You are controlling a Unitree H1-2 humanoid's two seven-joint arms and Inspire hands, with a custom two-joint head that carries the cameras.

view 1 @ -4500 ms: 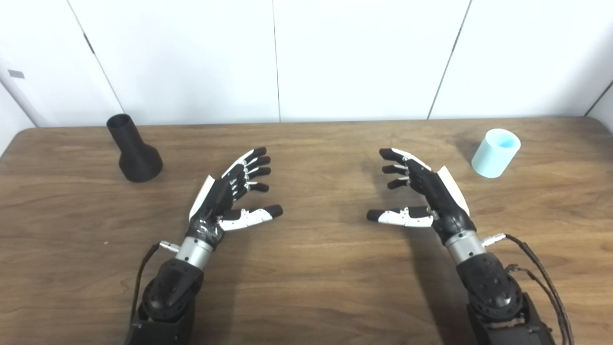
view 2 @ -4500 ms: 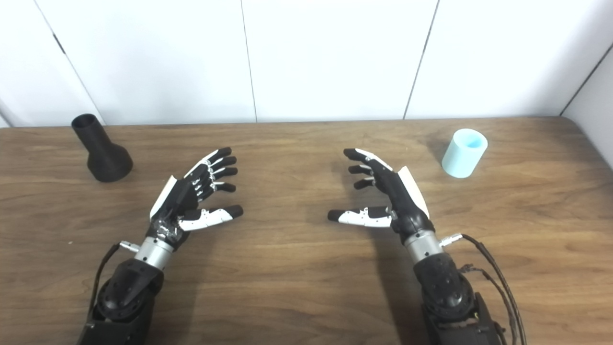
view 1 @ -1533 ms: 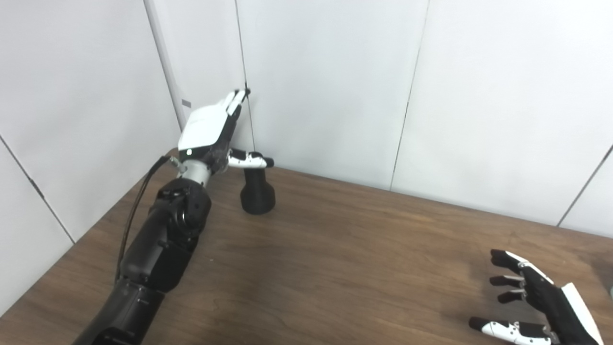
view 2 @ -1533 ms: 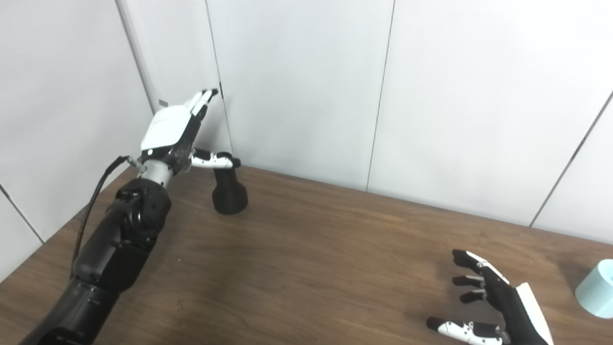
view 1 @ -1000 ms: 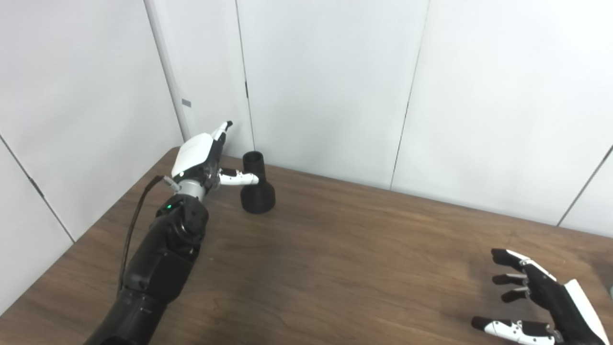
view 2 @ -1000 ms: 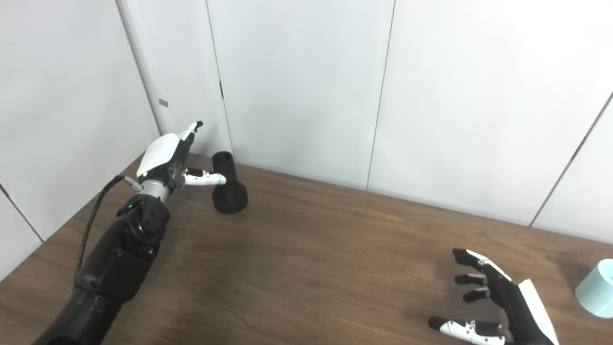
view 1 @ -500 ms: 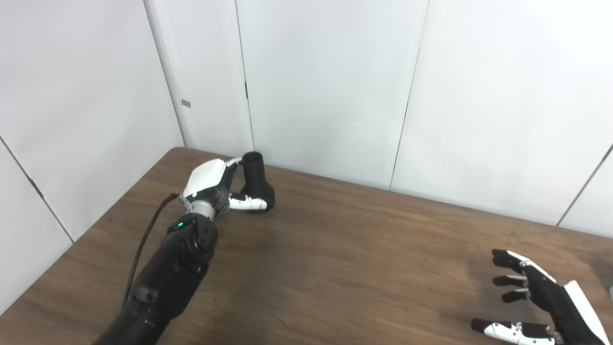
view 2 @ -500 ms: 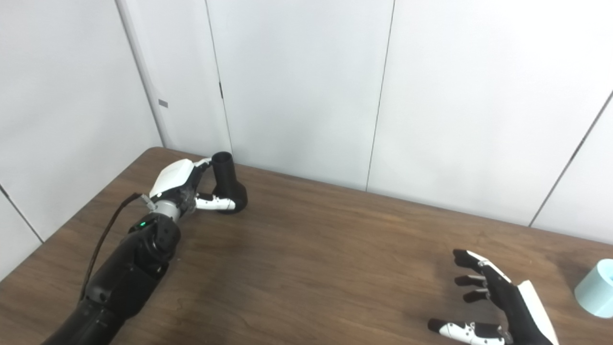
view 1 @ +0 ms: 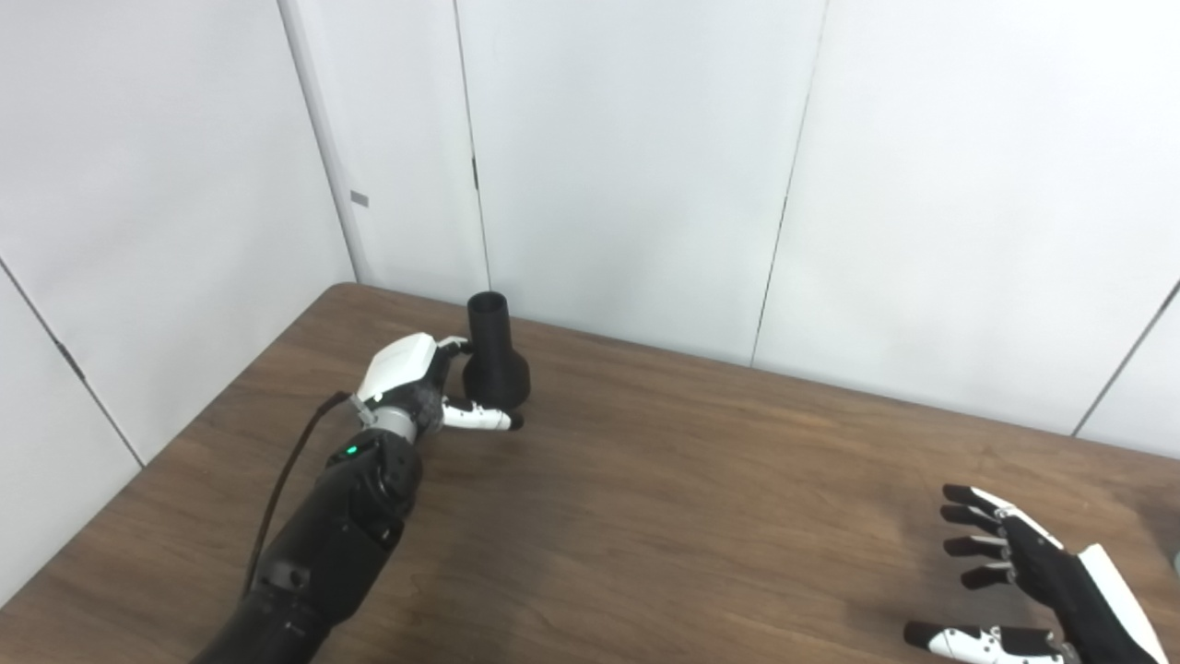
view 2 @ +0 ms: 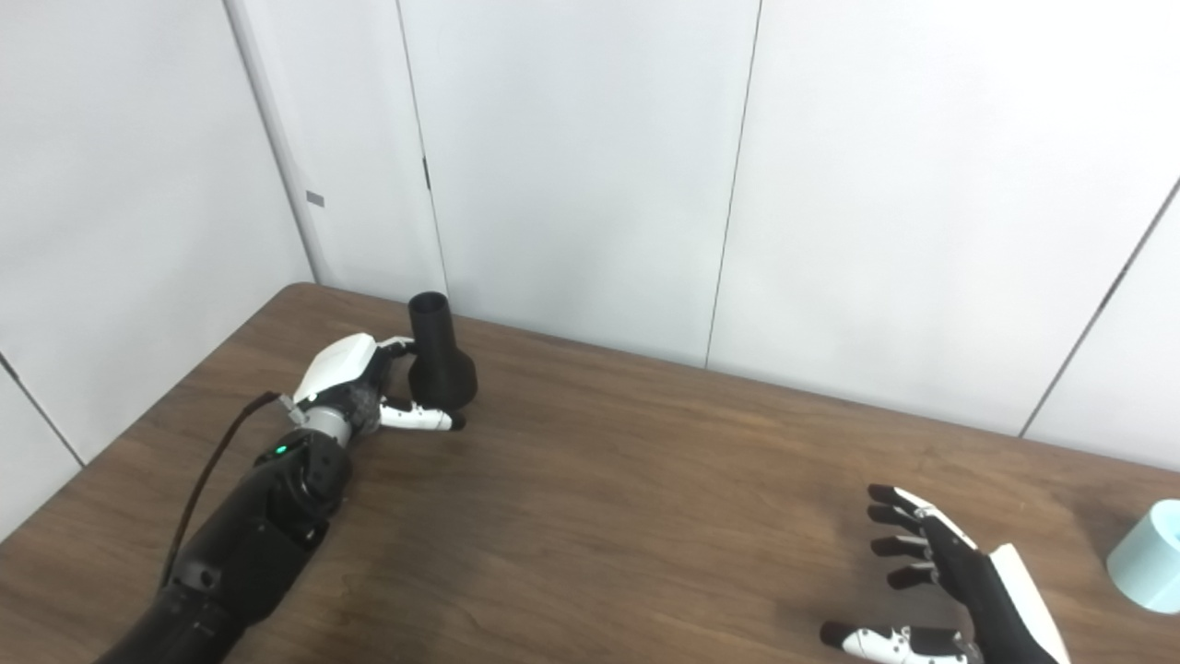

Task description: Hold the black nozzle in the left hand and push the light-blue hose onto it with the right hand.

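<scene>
The black nozzle (view 1: 492, 361) stands upright on its wide base near the far left corner of the wooden table (view 1: 645, 516). My left hand (view 1: 407, 376) is low beside it on its left, open. Its thumb reaches along the front of the nozzle's base and its fingers (view 1: 454, 344) lie by the neck, mostly hidden behind it. I cannot tell if they touch. The light-blue hose (view 2: 1146, 556), a short tube, stands at the right edge of the right eye view. My right hand (view 2: 949, 590) is open and empty at the bottom right, left of the hose.
White wall panels (view 1: 627, 166) stand close behind the table and along its left side, right behind the nozzle. The table's left edge runs just beside my left arm.
The head has turned left since the first frames. My left hand has come down from above the nozzle to its base, the thumb sliding down in front. My right hand has barely moved.
</scene>
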